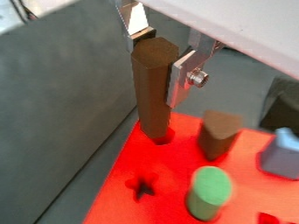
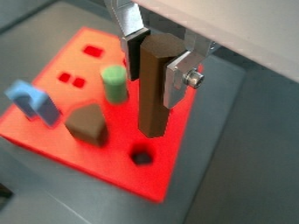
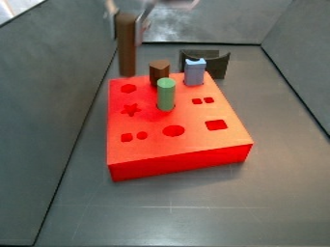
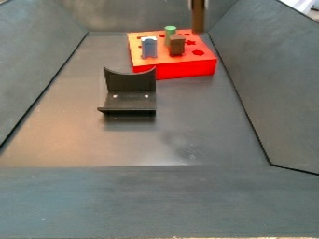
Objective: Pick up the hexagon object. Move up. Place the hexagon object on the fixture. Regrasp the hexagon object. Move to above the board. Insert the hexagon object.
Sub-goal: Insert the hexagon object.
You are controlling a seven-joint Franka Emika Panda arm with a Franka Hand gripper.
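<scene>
Gripper (image 1: pixel 162 54) fingers clamp the hexagon object (image 1: pixel 151 92) upright at the board (image 3: pixel 194 145) corner hole; keep it vertical, flats aligned, descend slowly.

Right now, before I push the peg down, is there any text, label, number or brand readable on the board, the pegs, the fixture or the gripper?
None: no readable text on the bright red square board, the long dark brown hexagon peg, the green round peg, the dark L-shaped fixture, or the gripper holding the peg over the board.
</scene>
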